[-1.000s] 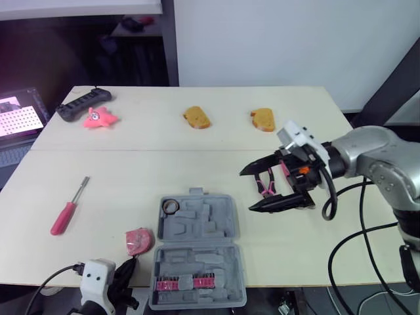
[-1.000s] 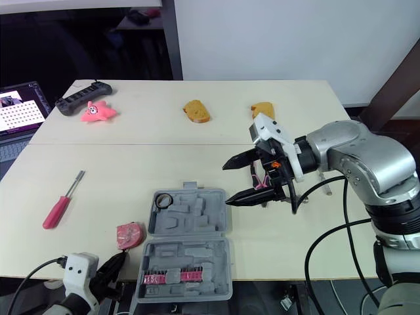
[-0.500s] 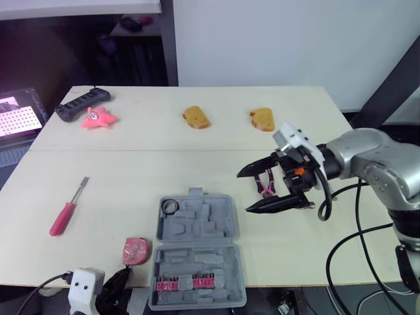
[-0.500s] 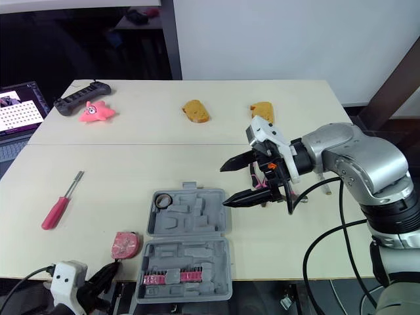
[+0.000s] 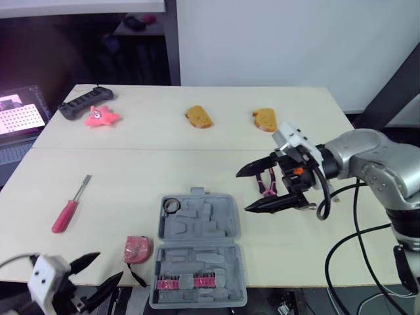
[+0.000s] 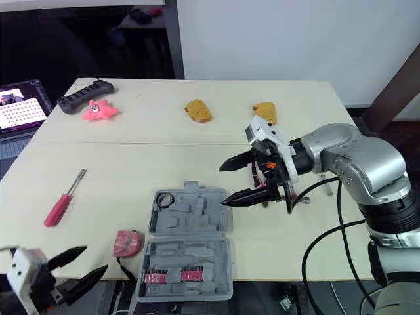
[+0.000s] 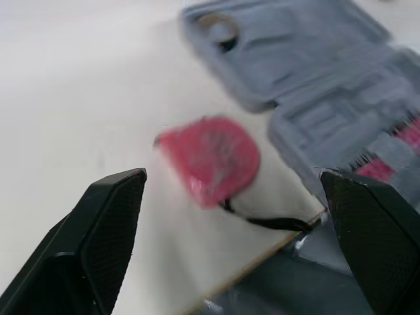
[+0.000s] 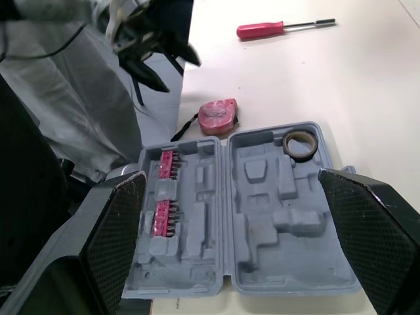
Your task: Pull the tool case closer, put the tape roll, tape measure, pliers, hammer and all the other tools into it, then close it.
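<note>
The grey tool case (image 5: 199, 249) lies open near the table's front edge, with the tape roll (image 5: 172, 205) in its far left corner. The pink tape measure (image 5: 137, 249) rests just left of the case, and the red screwdriver (image 5: 65, 213) lies further left. My left gripper (image 5: 109, 266) hangs open above the front edge, short of the tape measure (image 7: 213, 159), which sits between its fingers (image 7: 98, 243) in the left wrist view. Above the table to the right of the case, my right gripper (image 5: 243, 191) is open and empty. The pink-handled pliers (image 5: 268, 182) lie behind it.
Two orange bread-like pieces (image 5: 198, 117) (image 5: 266, 119) sit at the back. A pink star toy (image 5: 99, 117) and a black controller (image 5: 84, 102) are at the back left, beside a lit screen (image 5: 20, 113). A rack of pink bits (image 5: 180, 282) fills the case's near half.
My left gripper has gone from shut to open and moved higher and leftward off the table's front edge. The right gripper crept slightly left, still open.
</note>
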You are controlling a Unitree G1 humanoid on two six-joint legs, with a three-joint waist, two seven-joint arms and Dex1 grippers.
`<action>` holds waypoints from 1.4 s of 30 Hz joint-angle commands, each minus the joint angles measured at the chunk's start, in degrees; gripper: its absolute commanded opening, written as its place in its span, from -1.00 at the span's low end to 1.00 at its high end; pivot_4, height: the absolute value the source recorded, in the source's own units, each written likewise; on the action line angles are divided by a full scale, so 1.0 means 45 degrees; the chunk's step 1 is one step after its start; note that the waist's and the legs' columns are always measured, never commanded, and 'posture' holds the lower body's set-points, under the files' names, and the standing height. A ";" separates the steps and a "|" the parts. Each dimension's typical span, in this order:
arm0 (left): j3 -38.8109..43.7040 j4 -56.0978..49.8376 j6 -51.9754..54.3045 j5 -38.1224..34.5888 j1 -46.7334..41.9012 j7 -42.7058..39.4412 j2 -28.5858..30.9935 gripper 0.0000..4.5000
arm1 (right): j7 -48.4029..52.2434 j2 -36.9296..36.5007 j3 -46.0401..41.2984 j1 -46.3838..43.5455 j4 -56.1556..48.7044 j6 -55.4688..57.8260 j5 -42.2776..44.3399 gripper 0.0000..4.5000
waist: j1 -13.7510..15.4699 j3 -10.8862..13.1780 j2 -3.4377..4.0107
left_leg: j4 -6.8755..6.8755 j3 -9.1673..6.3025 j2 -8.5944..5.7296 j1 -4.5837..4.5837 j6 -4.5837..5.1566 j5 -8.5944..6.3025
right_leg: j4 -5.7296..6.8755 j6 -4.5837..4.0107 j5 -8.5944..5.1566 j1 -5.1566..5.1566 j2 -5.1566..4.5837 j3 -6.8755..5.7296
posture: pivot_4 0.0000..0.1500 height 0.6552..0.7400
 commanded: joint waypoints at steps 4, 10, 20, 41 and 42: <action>-0.0829 0.2467 -0.1405 0.1126 -0.2638 -0.2912 0.2191 0.97 | -0.0186 -0.0019 -0.0392 -0.0079 -0.0559 -0.0015 0.0219 1.00 | -0.0076 0.0002 -0.0001 | -0.0007 0.0025 0.0007 -0.0018 0.0000 0.0000 | -0.0001 0.0001 0.0004 0.0029 0.0000 0.0012 | 1.00 0.36; -0.2828 0.4227 -0.3049 0.2621 -0.4848 -0.4028 0.2716 0.97 | -0.0668 -0.0235 -0.0794 0.0244 -0.1112 0.0373 0.0620 1.00 | -0.0017 0.0005 0.0004 | -0.0030 0.0028 0.0021 -0.0020 0.0000 0.0000 | 0.0010 0.0004 0.0004 0.0010 0.0012 0.0006 | 1.00 0.36; -0.5056 0.6563 -0.4566 0.3996 -0.7582 -0.3897 0.1758 0.97 | -0.0735 -0.0917 -0.0754 0.0691 -0.1806 0.0768 0.0902 1.00 | 0.0020 0.0002 0.0002 | 0.0000 0.0034 0.0022 -0.0022 0.0000 0.0001 | 0.0021 0.0005 0.0008 0.0023 0.0006 0.0010 | 1.00 0.36; -0.6094 0.8083 -0.4779 0.3750 -0.9373 -0.4265 0.1525 0.97 | -0.0839 -0.0995 -0.0805 0.0577 -0.1631 0.0769 0.0760 1.00 | 0.0024 -0.0008 0.0029 | 0.0004 0.0030 0.0025 -0.0015 0.0002 0.0002 | 0.0041 0.0009 0.0010 0.0026 0.0010 0.0008 | 1.00 0.36; -0.6086 0.7986 -0.4676 0.3675 -0.9387 -0.4320 0.1561 0.97 | -0.0862 -0.0992 -0.0829 0.0597 -0.1653 0.0772 0.0783 1.00 | 0.0024 -0.0008 0.0029 | 0.0004 0.0030 0.0024 -0.0016 0.0002 0.0002 | 0.0040 0.0010 0.0010 0.0026 0.0010 0.0008 | 1.00 0.36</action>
